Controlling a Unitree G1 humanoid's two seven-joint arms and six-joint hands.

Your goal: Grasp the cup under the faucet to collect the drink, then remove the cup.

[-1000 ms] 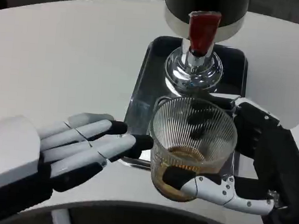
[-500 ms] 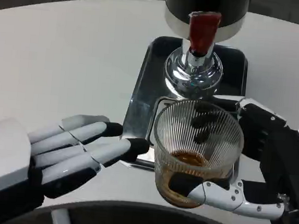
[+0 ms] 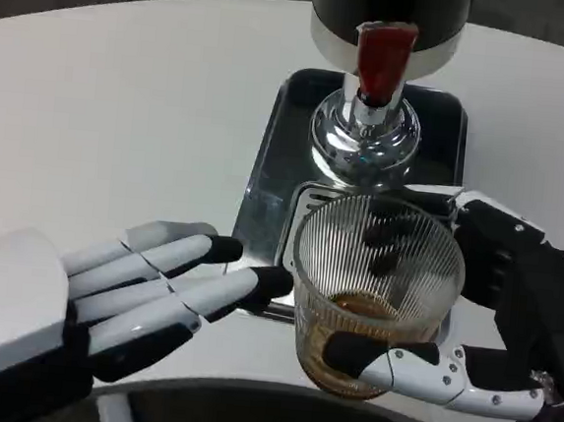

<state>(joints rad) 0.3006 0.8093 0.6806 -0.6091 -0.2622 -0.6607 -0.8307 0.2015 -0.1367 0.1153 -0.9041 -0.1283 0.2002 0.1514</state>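
Cup [image 3: 374, 283]: ribbed glass, some brown drink inside; wrapped in right hand [image 3: 495, 319], lifted clear of faucet [image 3: 382, 67] beyond it. Left hand [image 3: 127, 291]: fingers spread, empty, waiting beside cup.

The dispenser [image 3: 389, 23] is cut off by the top edge, the right hand [image 3: 510, 320] by the right. The cup [image 3: 374, 288] hides part of the tray [image 3: 271, 171] and its grate
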